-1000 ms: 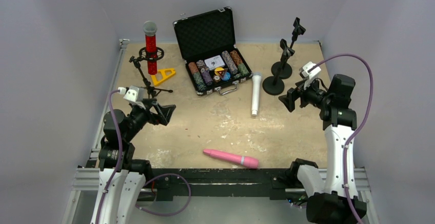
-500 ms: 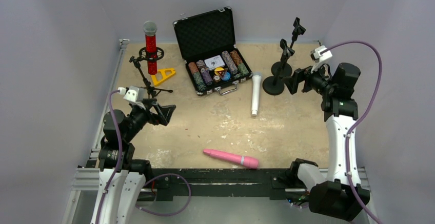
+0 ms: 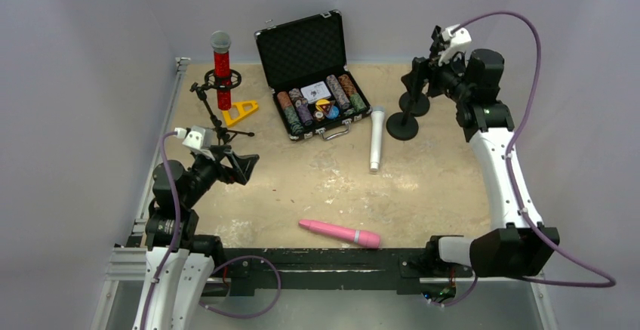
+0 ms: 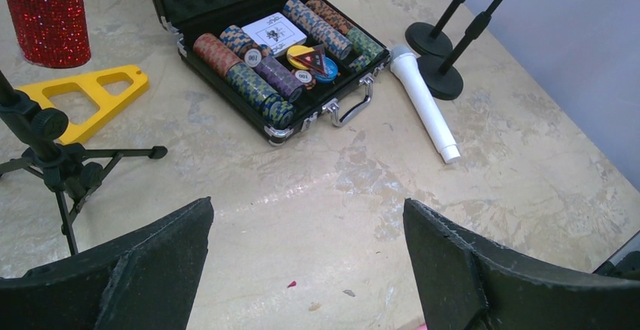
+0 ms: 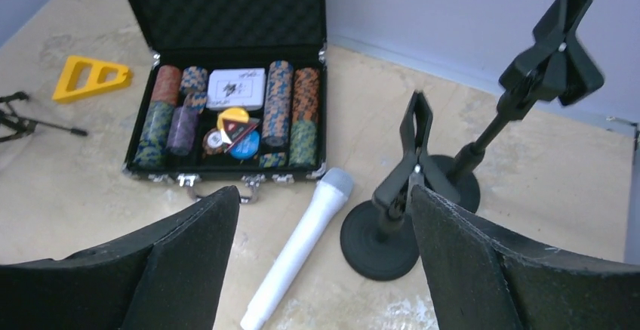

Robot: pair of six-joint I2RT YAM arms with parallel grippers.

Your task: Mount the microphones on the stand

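Scuffed beige counter (image 3: 317,186): white stick microphone (image 3: 375,140) lies beside two black round-base stands (image 3: 403,122); all-pink microphone (image 3: 341,232) near the front edge; glittery red microphone (image 3: 221,69) upright (in a black tripod stand (image 3: 215,118)). Wide open, empty: left gripper (image 4: 308,217), right gripper (image 5: 324,209).

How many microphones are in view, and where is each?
3. The red microphone stands upright in the tripod stand, far left; the white microphone lies right of the chip case; the pink microphone lies near the front edge. None seems hidden.
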